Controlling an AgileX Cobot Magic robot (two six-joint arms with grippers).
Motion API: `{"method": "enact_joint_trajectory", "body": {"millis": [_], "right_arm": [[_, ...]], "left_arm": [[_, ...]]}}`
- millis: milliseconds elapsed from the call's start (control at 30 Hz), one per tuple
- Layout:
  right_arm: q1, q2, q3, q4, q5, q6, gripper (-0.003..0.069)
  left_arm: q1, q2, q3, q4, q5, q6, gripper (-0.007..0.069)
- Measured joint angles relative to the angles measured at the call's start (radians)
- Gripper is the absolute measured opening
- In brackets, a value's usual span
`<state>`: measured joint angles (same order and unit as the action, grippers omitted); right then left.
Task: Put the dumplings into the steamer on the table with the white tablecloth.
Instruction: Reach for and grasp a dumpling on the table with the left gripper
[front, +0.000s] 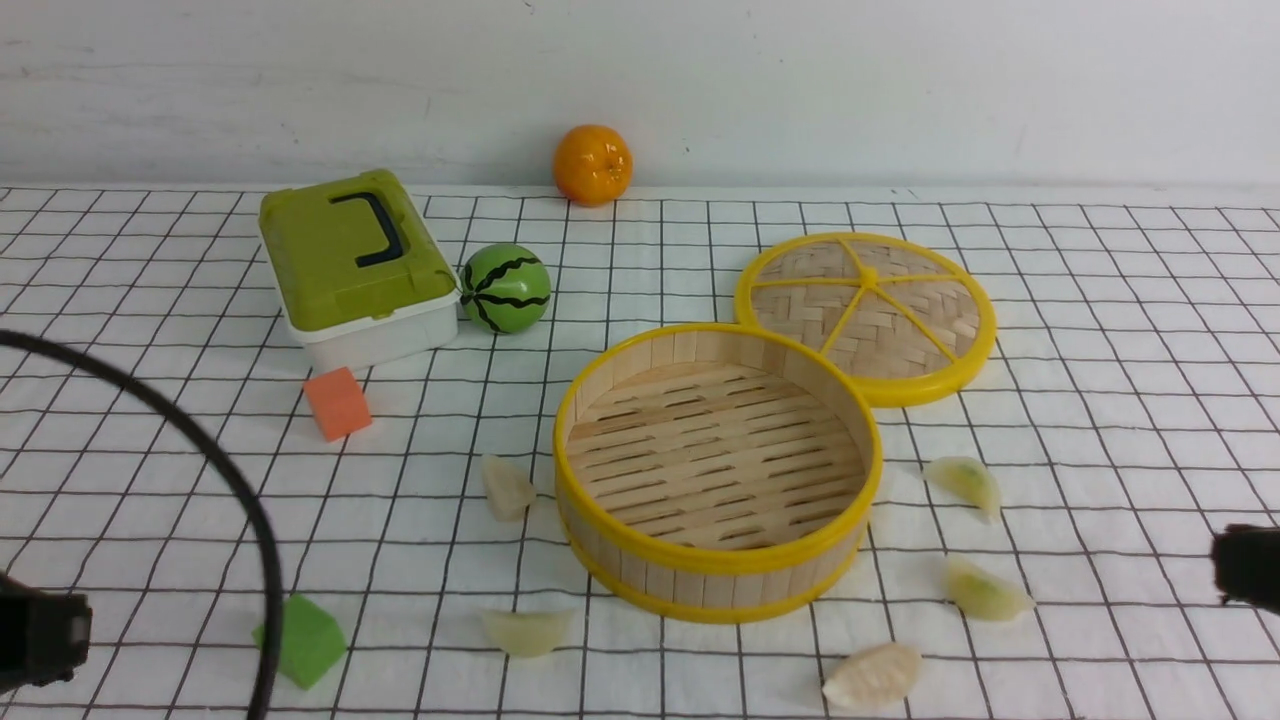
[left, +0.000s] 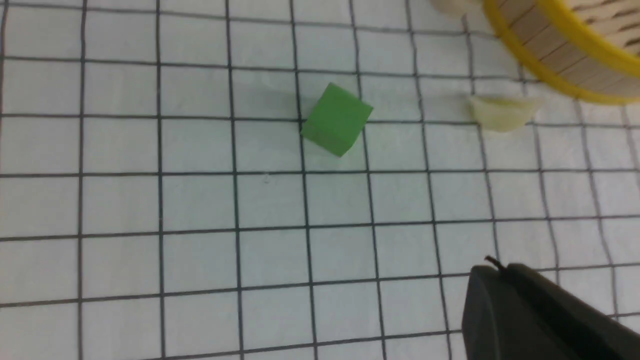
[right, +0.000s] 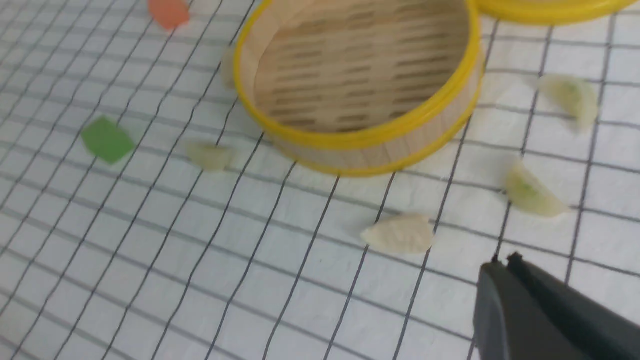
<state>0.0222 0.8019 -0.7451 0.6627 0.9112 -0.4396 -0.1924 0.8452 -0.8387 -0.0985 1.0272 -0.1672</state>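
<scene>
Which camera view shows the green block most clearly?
The left wrist view: the green block lies near the middle, close and whole. In the front view a black cable crosses its edge. The right wrist view shows it small and blurred.

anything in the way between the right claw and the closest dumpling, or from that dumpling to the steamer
Nothing visible. Only bare tablecloth lies between the right claw and the nearest dumpling, and between it and the steamer, which is open and empty; only its own wall must be cleared.

No readable text, label, brand or number shows anywhere.
</scene>
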Motion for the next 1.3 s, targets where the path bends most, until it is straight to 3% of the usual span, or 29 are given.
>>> {"method": "enact_joint_trajectory", "body": {"millis": [33, 200, 300, 367, 567, 667, 933, 1300], "right_arm": [[0.0, 0.007, -0.004, -0.003, 0.002, 0.0, -0.0018], [0.192, 0.116, -0.042, -0.129, 0.023, 0.005, -0.0012], [0.278, 0.141, -0.045, -0.196, 0.021, 0.032, -0.0012], [0.302, 0.146, -0.045, -0.225, 0.015, 0.044, -0.0012], [0.308, 0.147, -0.045, -0.251, -0.001, 0.064, -0.0008], [0.308, 0.147, -0.045, -0.251, -0.001, 0.065, -0.0006], [0.308, 0.146, -0.045, -0.251, 0.026, 0.065, -0.0002], [0.308, 0.146, -0.045, -0.251, 0.021, 0.065, 0.0004]], "left_arm": [[-0.012, 0.009, -0.004, 0.012, 0.001, -0.005, -0.0013], [-0.135, 0.215, -0.116, 0.12, 0.004, -0.115, 0.0006], [-0.182, 0.34, -0.202, 0.133, -0.003, -0.13, 0.0097], [-0.209, 0.435, -0.271, 0.133, -0.01, -0.134, 0.0202], [-0.253, 0.683, -0.438, 0.126, -0.028, -0.162, 0.0469], [-0.246, 0.803, -0.513, 0.115, -0.043, -0.218, 0.0539], [-0.152, 1.024, -0.621, 0.017, -0.121, -0.283, 0.0574], [-0.148, 1.194, -0.625, -0.011, -0.268, -0.287, 0.0561]]}}
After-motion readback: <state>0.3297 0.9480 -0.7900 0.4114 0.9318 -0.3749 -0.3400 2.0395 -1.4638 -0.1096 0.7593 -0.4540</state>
